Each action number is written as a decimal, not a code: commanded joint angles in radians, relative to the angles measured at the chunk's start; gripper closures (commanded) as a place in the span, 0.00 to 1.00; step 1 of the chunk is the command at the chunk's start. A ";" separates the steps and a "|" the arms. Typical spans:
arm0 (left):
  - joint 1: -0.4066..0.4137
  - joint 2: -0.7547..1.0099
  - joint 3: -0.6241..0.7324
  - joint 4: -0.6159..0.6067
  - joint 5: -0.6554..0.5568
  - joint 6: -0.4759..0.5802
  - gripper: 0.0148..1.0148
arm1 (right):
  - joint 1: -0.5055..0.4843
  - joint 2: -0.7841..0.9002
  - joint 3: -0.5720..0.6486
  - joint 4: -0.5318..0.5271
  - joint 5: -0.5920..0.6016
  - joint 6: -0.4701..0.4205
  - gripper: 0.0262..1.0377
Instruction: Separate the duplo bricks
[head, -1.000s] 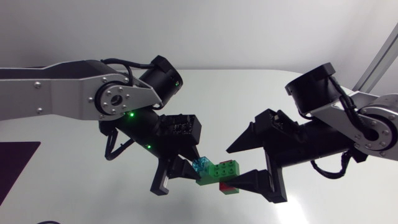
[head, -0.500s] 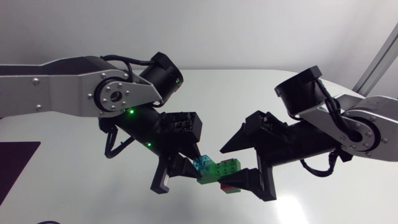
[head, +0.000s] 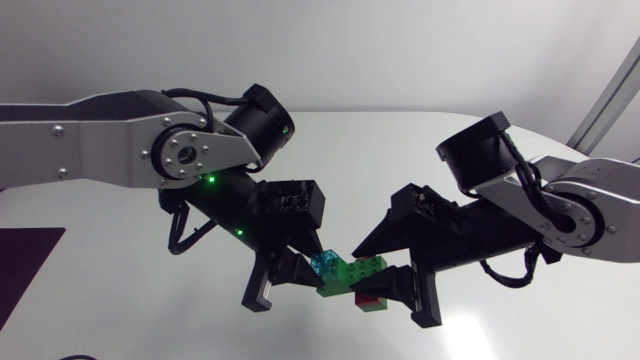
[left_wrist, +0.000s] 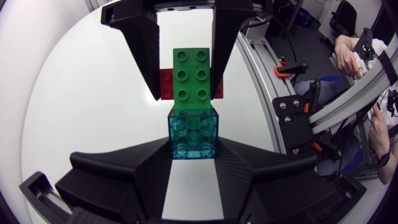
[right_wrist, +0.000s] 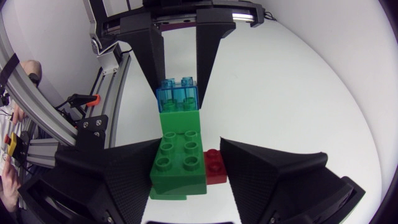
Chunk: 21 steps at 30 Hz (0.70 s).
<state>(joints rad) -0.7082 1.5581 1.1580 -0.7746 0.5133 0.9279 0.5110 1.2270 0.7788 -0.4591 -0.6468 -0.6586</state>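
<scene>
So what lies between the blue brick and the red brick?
The green brick, touching the blue brick and the red brick; the head view shows it.

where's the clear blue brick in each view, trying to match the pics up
Head view: clear blue brick low centre, at the stack's left end.
Left wrist view: between the left gripper's fingers, both touching it.
Right wrist view: ahead of the right gripper, past the green brick.
Shared landmark: the green brick joined to it, showing in all three views.
</scene>
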 joint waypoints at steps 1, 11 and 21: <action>0.003 0.007 0.046 -0.012 0.013 0.029 0.71 | 0.007 0.014 -0.033 0.010 0.013 0.016 0.65; 0.010 0.005 0.055 -0.018 0.013 0.029 0.71 | 0.046 0.017 -0.041 0.025 0.039 0.028 0.84; 0.046 0.002 0.092 -0.074 0.013 0.048 0.70 | 0.032 0.031 -0.046 0.031 0.070 0.030 0.84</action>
<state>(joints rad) -0.6819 1.5578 1.2079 -0.8291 0.5171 0.9371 0.5488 1.2427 0.7624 -0.4374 -0.5861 -0.6437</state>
